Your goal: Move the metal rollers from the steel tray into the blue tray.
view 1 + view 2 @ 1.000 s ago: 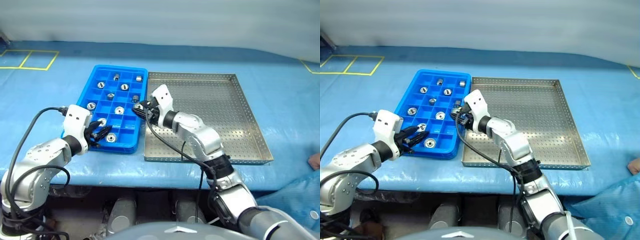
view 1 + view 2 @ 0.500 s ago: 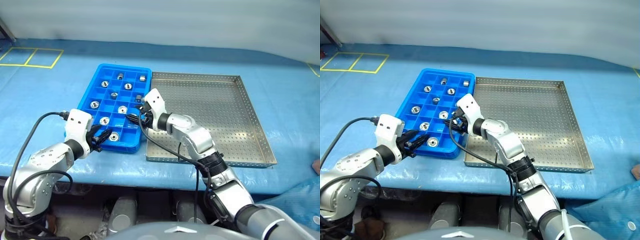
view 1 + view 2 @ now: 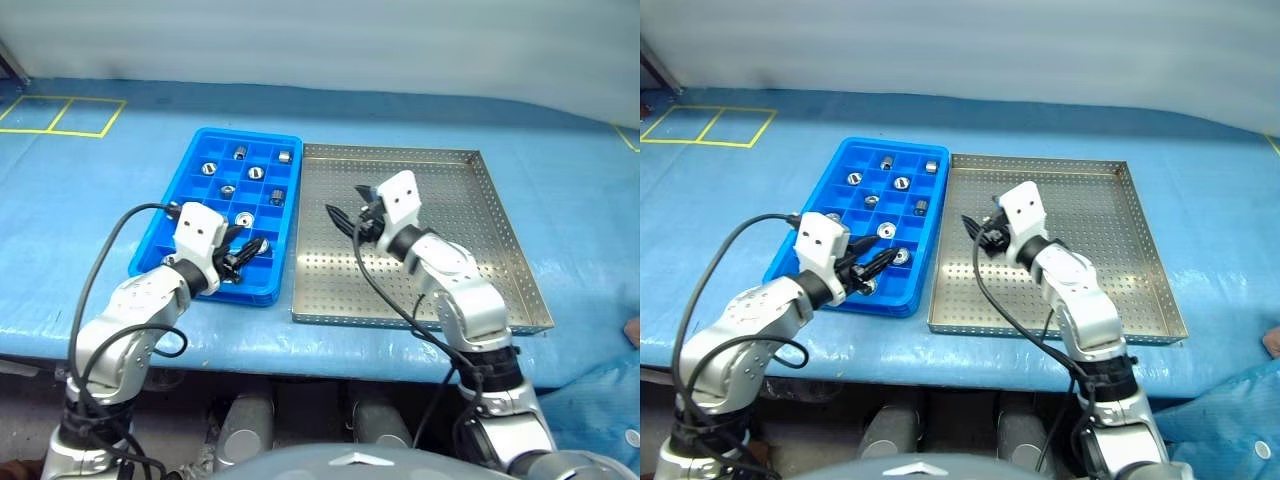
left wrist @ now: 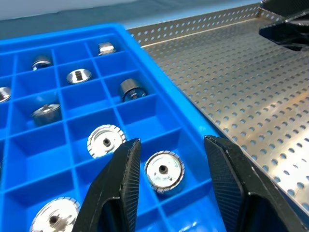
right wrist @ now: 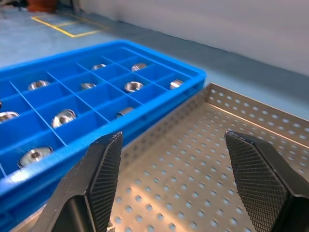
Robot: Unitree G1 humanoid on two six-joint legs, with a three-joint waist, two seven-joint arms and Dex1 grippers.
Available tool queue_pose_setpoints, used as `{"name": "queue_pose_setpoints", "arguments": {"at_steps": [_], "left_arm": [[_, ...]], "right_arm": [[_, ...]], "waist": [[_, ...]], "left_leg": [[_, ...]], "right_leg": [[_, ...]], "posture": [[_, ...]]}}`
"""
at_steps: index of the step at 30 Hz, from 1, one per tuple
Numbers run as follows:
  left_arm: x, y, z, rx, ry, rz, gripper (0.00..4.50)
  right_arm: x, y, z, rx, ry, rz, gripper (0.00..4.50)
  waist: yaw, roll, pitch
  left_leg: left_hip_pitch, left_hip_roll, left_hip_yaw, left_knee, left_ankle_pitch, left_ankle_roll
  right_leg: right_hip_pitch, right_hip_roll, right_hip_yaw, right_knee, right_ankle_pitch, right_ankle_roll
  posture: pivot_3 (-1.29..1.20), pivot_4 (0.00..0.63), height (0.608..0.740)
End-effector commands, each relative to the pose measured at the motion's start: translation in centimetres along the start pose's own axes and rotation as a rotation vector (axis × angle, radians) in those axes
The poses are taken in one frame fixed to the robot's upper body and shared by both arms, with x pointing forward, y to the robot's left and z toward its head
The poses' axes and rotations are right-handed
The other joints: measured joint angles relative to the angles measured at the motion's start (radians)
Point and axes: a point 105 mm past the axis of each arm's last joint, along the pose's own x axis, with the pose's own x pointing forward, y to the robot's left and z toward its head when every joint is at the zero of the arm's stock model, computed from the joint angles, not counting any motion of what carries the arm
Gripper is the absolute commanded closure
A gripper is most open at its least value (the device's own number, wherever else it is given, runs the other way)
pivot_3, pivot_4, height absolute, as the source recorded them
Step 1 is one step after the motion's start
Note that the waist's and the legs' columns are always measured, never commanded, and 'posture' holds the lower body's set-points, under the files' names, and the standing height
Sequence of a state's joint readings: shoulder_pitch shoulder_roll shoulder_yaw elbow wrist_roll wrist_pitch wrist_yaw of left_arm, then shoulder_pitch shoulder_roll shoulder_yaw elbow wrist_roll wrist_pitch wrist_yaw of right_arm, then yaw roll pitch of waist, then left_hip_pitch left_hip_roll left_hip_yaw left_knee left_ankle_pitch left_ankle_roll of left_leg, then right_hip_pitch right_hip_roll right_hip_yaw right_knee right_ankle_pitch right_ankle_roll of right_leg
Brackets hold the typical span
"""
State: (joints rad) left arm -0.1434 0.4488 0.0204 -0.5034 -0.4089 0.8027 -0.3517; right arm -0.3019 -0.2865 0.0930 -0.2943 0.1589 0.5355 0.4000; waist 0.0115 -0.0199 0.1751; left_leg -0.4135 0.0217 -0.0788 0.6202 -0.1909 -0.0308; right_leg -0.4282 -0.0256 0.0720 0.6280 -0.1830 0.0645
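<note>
The blue tray [image 3: 196,160] lies on the left, and several metal rollers [image 3: 245,218] sit in its compartments. Every roller I see is in this tray. The steel tray [image 3: 470,235] lies beside it on the right, rim to rim. My left gripper [image 3: 245,256] hovers open over the blue tray's near right corner. In the left wrist view its fingers [image 4: 120,193] straddle one roller [image 4: 164,170] lying in a compartment below, apart from it. My right gripper [image 3: 338,217] is open and holds nothing above the steel tray's left part, pointing toward the blue tray [image 5: 96,72].
Both trays rest on a table under a blue cover [image 3: 90,250]. Yellow tape lines [image 3: 60,115] mark its far left. A person's hand [image 3: 631,328] and a blue sleeve [image 3: 600,400] are at the right edge. Black cables hang from both wrists.
My right gripper opened at the blue tray's right edge, then swung right to above the steel tray. My left gripper moved right along the blue tray's near row. The camera shifted slightly.
</note>
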Motion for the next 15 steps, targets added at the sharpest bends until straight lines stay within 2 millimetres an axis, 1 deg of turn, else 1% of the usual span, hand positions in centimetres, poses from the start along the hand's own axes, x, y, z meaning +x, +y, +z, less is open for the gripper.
{"name": "queue_pose_setpoints", "arguments": {"at_steps": [1,4,5,7,9,14,15], "left_arm": [[0.6,0.0,1.3,0.019,-0.062,-0.007,2.28],[1.3,0.0,1.2,0.045,-0.053,-0.024,2.28],[1.6,0.0,1.2,0.052,-0.052,-0.029,2.28],[1.9,0.1,1.4,0.060,-0.058,-0.034,2.28],[2.2,0.3,1.7,0.064,-0.073,-0.033,2.28],[2.3,0.0,2.1,0.062,-0.089,-0.071,2.28],[2.3,-0.2,2.2,0.061,-0.099,-0.087,2.10]], "right_arm": [[-1.9,-1.0,0.2,-0.045,-0.007,-0.032,0.94],[-3.2,-1.0,-0.1,-0.048,0.002,-0.015,0.41],[-3.7,-1.0,-0.2,-0.051,0.007,-0.007,0.11],[-4.3,-1.1,-0.1,-0.054,0.004,-0.002,0.05],[-4.7,-1.6,0.1,-0.061,-0.004,-0.038,0.05],[-4.8,-2.1,-0.1,-0.090,0.008,-0.085,0.05],[-4.8,-2.3,-0.1,-0.098,0.010,-0.099,0.02]], "waist": [[-0.010,0.000,0.000],[-0.029,0.000,0.000],[-0.034,0.000,0.000],[-0.045,0.000,0.000],[-0.054,0.000,0.000],[-0.067,0.000,0.000],[-0.071,0.000,0.000]], "left_leg": [[0.000,0.000,0.000,0.000,0.000,0.000],[0.000,0.000,0.000,0.001,0.000,0.000],[0.000,0.000,0.000,0.001,0.000,0.000],[0.000,0.000,0.001,0.001,0.000,0.000],[0.000,0.000,0.001,0.002,0.000,0.000],[0.000,0.000,0.001,0.004,0.000,0.000],[0.000,0.000,0.001,0.004,0.000,0.000]], "right_leg": [[0.000,0.000,0.000,0.000,0.000,0.000],[0.000,0.000,0.000,0.000,0.000,0.000],[0.000,0.000,0.001,0.000,0.000,0.000],[0.000,0.000,0.001,0.000,0.000,0.001],[0.001,0.000,0.001,0.000,0.001,0.001],[0.001,0.000,0.001,0.001,0.001,0.002],[0.001,0.000,0.002,0.001,0.001,0.002]], "posture": [[0.05,0.150,0.740],[0.01,0.150,0.740],[0.00,0.150,0.740],[-0.02,0.150,0.740],[-0.03,0.150,0.740],[-0.04,0.150,0.740],[-0.04,0.150,0.740]]}}
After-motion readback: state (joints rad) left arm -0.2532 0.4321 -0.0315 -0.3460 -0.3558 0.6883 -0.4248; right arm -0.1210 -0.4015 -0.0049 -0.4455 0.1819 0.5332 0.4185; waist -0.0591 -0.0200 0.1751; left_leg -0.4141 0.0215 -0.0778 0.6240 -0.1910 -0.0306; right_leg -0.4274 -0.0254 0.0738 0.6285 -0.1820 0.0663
